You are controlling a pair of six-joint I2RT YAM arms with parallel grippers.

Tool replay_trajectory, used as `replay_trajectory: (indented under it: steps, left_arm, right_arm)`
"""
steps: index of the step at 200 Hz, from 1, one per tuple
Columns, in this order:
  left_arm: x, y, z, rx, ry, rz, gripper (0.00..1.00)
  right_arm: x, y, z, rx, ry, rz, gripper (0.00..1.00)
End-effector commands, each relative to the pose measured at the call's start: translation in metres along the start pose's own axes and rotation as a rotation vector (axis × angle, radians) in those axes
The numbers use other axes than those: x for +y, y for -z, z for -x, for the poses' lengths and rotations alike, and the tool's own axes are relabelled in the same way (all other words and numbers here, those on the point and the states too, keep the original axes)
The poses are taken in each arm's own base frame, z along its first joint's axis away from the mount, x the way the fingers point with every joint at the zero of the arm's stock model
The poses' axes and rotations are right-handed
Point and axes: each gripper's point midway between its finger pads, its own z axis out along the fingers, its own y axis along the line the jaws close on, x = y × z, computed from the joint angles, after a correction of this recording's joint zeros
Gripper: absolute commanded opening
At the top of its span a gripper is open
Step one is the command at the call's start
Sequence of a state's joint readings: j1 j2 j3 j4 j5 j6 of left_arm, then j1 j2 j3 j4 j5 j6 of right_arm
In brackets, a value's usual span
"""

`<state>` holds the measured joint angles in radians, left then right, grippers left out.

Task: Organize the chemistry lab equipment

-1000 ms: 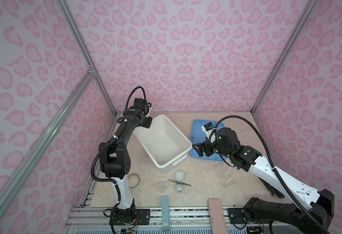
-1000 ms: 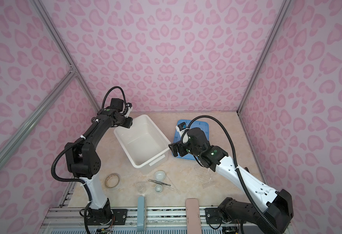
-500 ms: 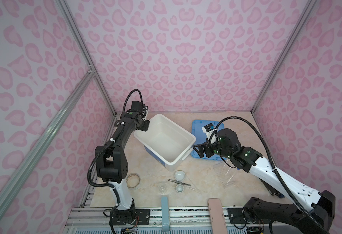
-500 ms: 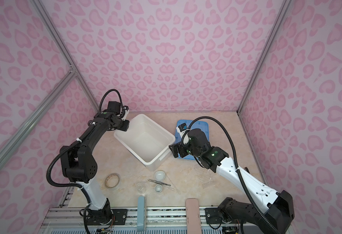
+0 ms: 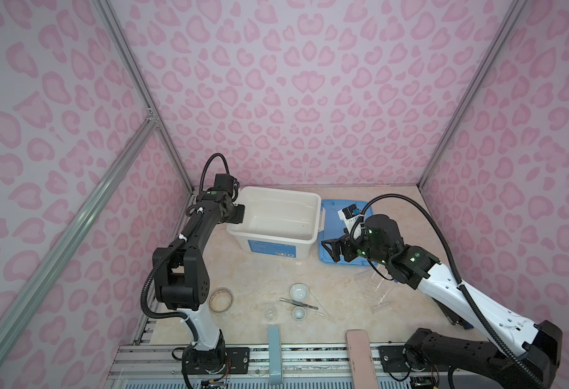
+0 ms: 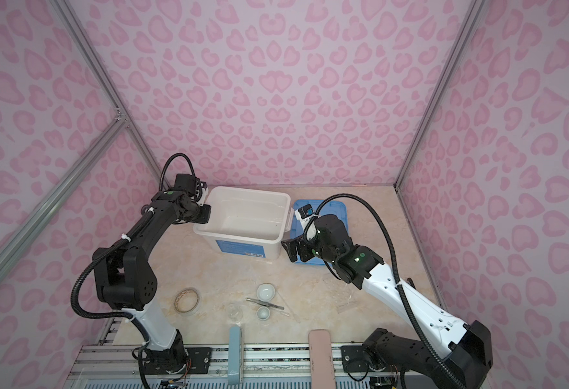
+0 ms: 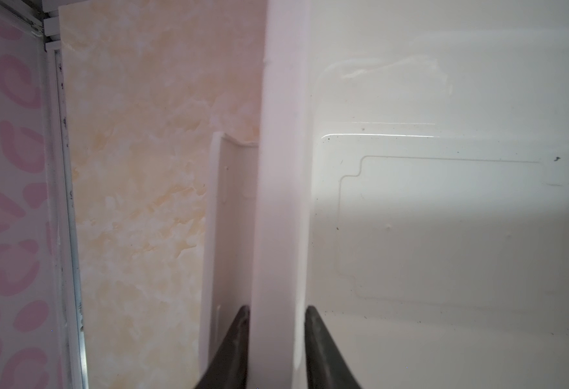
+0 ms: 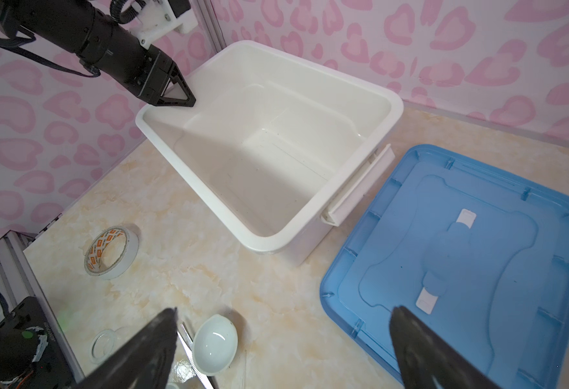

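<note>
My left gripper (image 5: 239,214) (image 6: 205,215) (image 7: 278,313) is shut on the left end rim of the large white tub (image 5: 276,237) (image 6: 242,235) (image 7: 279,168) (image 8: 276,161), one finger inside and one outside. The tub holds nothing. My right gripper (image 5: 332,251) (image 6: 293,251) (image 8: 285,309) hangs open just off the tub's right end. Near the front lie a larger white dish (image 5: 299,291) (image 6: 265,291) (image 8: 214,347), a smaller white dish (image 5: 299,313) (image 6: 263,313), metal tweezers (image 5: 298,303) (image 6: 264,304) between them, and a tiny glass cup (image 5: 270,311) (image 6: 235,311) (image 8: 103,343).
The blue lid (image 5: 330,219) (image 6: 333,208) (image 8: 512,269) lies flat to the right of the tub, partly under my right arm. A tape roll (image 5: 221,300) (image 6: 187,300) (image 8: 111,252) sits at the front left. Faint clear pieces (image 5: 377,293) lie beneath the right arm.
The tub has swung from a diagonal to lie nearly parallel with the back wall, held at its left end. My left jaws have narrowed onto the rim. The right arm has barely moved.
</note>
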<state>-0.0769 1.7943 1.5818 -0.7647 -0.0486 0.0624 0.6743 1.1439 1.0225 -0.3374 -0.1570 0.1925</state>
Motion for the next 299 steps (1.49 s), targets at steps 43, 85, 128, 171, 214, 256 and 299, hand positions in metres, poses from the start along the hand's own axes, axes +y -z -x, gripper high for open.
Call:
replay_trajectory:
  steps: [43,85,128,171,214,256,299]
  left_arm:
    - [-0.021,0.027,-0.038,0.038,0.187,-0.116,0.23]
    - [-0.027,0.041,-0.052,0.042,0.215,-0.150,0.23]
    - [-0.027,0.048,-0.062,0.064,0.179,-0.148,0.23]
    - [-0.021,0.034,-0.069,0.114,0.168,-0.102,0.33]
    - [-0.027,0.031,-0.066,0.124,0.143,-0.132,0.31]
    - [-0.024,0.039,-0.074,0.135,0.114,-0.111,0.27]
    - [-0.023,0.036,-0.080,0.154,0.093,-0.107,0.20]
  right_arm:
    - [0.001,-0.004,0.002,-0.003,-0.009,0.004,0.98]
    - [0.004,-0.007,0.001,0.002,-0.018,0.015,0.98]
    - [0.003,-0.009,0.002,-0.003,-0.025,0.011,0.98]
    - [0.004,-0.010,0.004,-0.009,-0.028,0.012,0.98]
    - [0.004,-0.012,0.003,-0.004,-0.027,0.012,0.98]
    - [0.003,-0.011,0.004,-0.008,-0.021,0.005,0.97]
    - [0.003,-0.010,0.005,-0.009,-0.018,0.005,0.97]
